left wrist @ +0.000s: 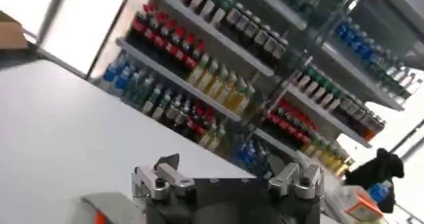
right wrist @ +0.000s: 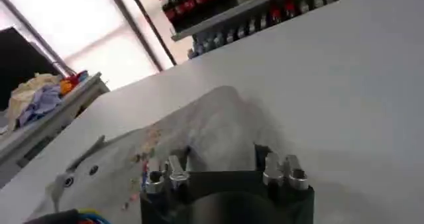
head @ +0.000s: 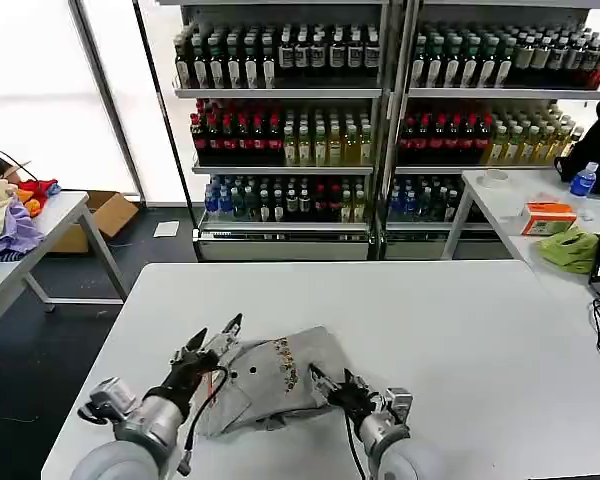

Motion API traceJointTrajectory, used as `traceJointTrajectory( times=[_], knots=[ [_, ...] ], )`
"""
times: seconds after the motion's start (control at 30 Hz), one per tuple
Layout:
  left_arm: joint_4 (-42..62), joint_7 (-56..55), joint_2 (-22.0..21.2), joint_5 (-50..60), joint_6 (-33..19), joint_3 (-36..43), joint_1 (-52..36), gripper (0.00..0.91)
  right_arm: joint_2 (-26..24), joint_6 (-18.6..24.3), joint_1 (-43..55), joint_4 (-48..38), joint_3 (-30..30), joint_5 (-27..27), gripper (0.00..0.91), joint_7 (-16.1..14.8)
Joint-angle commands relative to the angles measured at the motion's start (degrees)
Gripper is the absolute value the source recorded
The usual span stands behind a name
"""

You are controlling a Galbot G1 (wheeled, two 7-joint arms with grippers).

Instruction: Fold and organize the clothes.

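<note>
On the white table [head: 460,330], just ahead of our two claws, the light grey shirt [head: 265,375] lies folded in a flat bundle with its chest print [head: 285,362] facing up, and we judge it sits near our edge so both arms can reach an edge. Our left gripper [head: 212,338] hovers at the shirt's left side, arm angled up from below, its fingers spread and holding nothing; our right gripper [head: 332,385] rests low against the shirt's right side, forearm nearly flat, fingers spread too, nothing pinched that we can see.
</note>
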Motion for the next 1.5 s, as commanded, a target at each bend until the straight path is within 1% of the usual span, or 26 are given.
traceJointTrajectory(
  times=[0.03,0.1,0.13,0.17,0.2,0.23,0.27,0.37,0.4,0.43,0.47,0.53,0.63,0.73,0.87,0.9,0.93,1.0,1.03,1.1,1.13,1.2,1.23,1.27,1.4,1.5],
  knots=[
    [-4.2,2.9,2.0,-0.7,0.4,-7.4,4.6,0.907,-1.3,-2.3,0.5,2.0,0.5,7.6,0.000,-0.5],
    [-3.8,2.6,1.9,-0.7,0.4,-7.0,3.9,0.907,-2.9,-2.6,-2.2,5.1,2.5,7.4,0.000,-2.8],
    [-3.4,2.5,1.9,-0.7,0.5,-6.8,3.6,0.907,-3.3,-2.6,-2.9,5.9,3.1,7.2,0.000,-3.5],
    [-3.1,2.5,1.7,-0.7,0.4,-6.6,3.5,0.907,-4.1,-2.6,-4.8,7.7,4.6,6.0,0.000,-4.8],
    [-3.0,2.5,1.7,-0.7,0.4,-6.5,3.5,0.907,-4.6,-2.5,-5.5,8.5,5.5,5.2,0.000,-5.4],
    [-2.9,2.6,1.6,-0.7,0.4,-6.5,3.6,0.907,-5.4,-2.6,-7.5,9.9,7.1,3.1,0.000,-6.6],
    [-2.7,2.7,1.5,-0.7,0.4,-6.4,3.8,0.907,-6.4,-3.0,-9.4,11.5,8.8,2.6,0.000,-7.4],
    [-2.2,2.8,1.5,-0.8,0.3,-6.4,4.1,0.907,-8.3,-4.3,-14.1,14.1,14.3,2.4,0.000,-8.0],
    [-2.2,2.8,1.5,-0.9,0.3,-6.5,4.2,0.907,-8.3,-4.2,-14.6,14.2,14.6,2.5,0.000,-8.1],
    [-2.1,2.8,1.5,-1.0,0.2,-6.7,4.3,0.907,-8.8,-4.0,-16.5,14.8,18.1,2.8,0.000,-8.9],
    [-2.0,2.9,1.5,-1.4,0.2,-6.9,4.3,0.907,-9.2,-3.7,-17.7,14.8,20.1,3.0,0.000,-9.1],
    [-1.9,2.9,1.5,-1.9,0.2,-7.3,4.4,0.907,-9.5,-3.5,-19.0,14.7,22.8,4.3,0.000,-9.3],
    [-1.8,3.0,1.5,-2.2,0.1,-7.4,4.5,0.907,-10.0,-3.5,-20.5,13.8,26.2,4.1,0.000,-10.0],
    [-1.6,3.0,1.3,-2.3,0.1,-6.8,4.4,0.907,-10.3,-3.3,-20.7,12.3,27.8,1.2,0.000,-10.1],
    [-1.4,2.8,1.0,-2.1,0.1,-5.8,3.8,0.907,-9.8,-3.7,-20.5,12.5,27.7,-0.1,0.010,-9.4],
    [-1.5,2.8,0.9,-2.1,0.2,-5.7,3.8,0.907,-9.6,-3.8,-20.6,12.8,27.6,-0.5,0.423,-9.3],
    [-1.8,2.9,0.9,-2.0,0.2,-5.6,3.9,0.907,-9.1,-3.6,-20.9,13.3,27.7,-2.4,0.907,-9.6],
    [-1.9,3.7,1.0,-0.9,0.4,-5.7,4.3,0.907,-8.6,-1.8,-21.8,13.9,28.4,-5.7,0.907,-10.6],
    [-1.6,4.9,1.1,1.7,0.3,-5.8,4.5,0.907,-8.5,-1.0,-22.2,14.0,28.9,-7.3,0.907,-11.0],
    [-0.7,9.1,1.6,8.5,-1.8,-6.0,5.2,0.907,-8.0,5.4,-23.0,14.2,31.5,-10.8,0.907,-11.5],
    [-0.2,10.3,1.9,10.5,-3.0,-6.1,5.4,0.907,-7.9,6.8,-23.2,14.4,32.8,-11.9,0.907,-11.6],
    [0.2,11.5,2.5,12.5,-3.4,-6.1,5.5,0.907,-7.9,9.9,-23.5,14.4,36.1,-11.3,0.907,-11.9],
    [0.3,11.7,2.7,12.8,-3.5,-6.2,5.5,0.907,-8.0,10.1,-23.6,14.3,37.5,-11.3,0.907,-12.2],
    [0.4,11.9,2.8,13.0,-3.5,-6.2,5.5,0.907,-8.1,12.1,-23.8,14.2,39.5,-11.1,0.907,-12.9],
    [0.5,12.3,2.8,13.3,-3.4,-6.1,5.5,0.907,-7.5,13.4,-24.1,14.2,43.6,-10.2,0.907,-13.4],
    [0.4,12.9,2.4,14.0,-3.7,-5.9,6.2,0.907,-6.7,15.7,-24.0,13.3,45.4,-10.8,0.907,-14.3]
  ],
)
